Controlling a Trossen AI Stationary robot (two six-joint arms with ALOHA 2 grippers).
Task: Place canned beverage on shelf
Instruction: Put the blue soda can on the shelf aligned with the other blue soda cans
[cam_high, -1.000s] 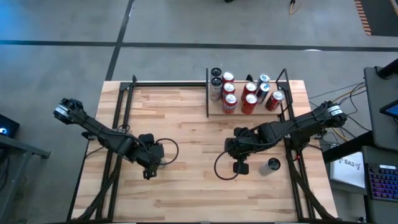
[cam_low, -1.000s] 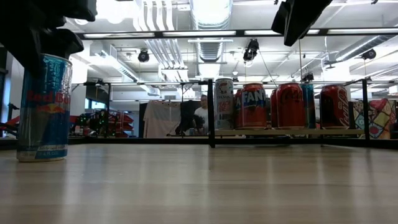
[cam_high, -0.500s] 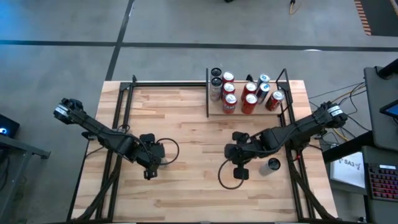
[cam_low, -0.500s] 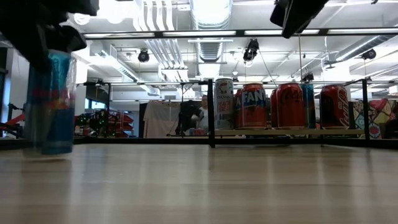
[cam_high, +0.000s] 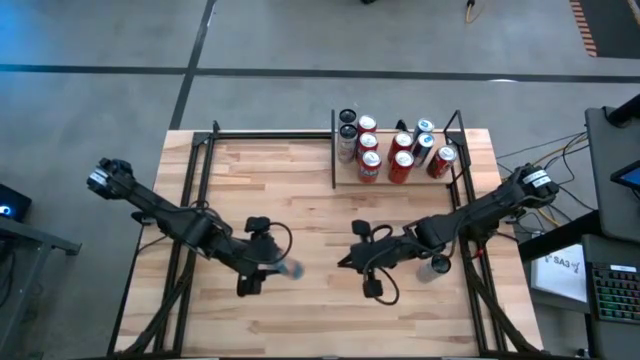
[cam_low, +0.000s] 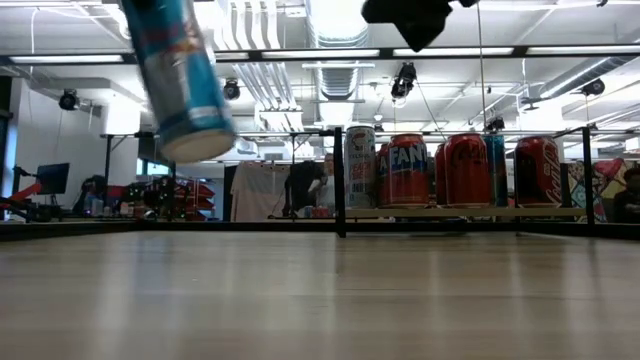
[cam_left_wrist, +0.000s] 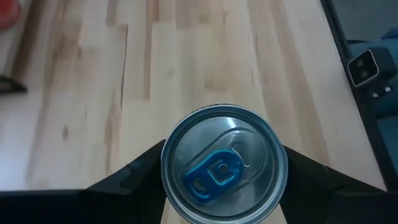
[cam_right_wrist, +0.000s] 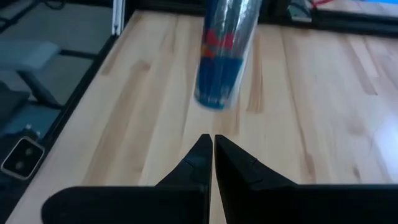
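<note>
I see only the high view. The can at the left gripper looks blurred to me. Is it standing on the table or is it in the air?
Observer: In the air. The low view shows the blue can tilted, clear above the tabletop.
Operator: Does the gripper really hold it?
Observer: Yes. In the left wrist view the left gripper has a finger against each side of the can.
Operator: And the right gripper?
Observer: Its wrist view shows the right gripper shut and empty, pointing toward the can.
</note>
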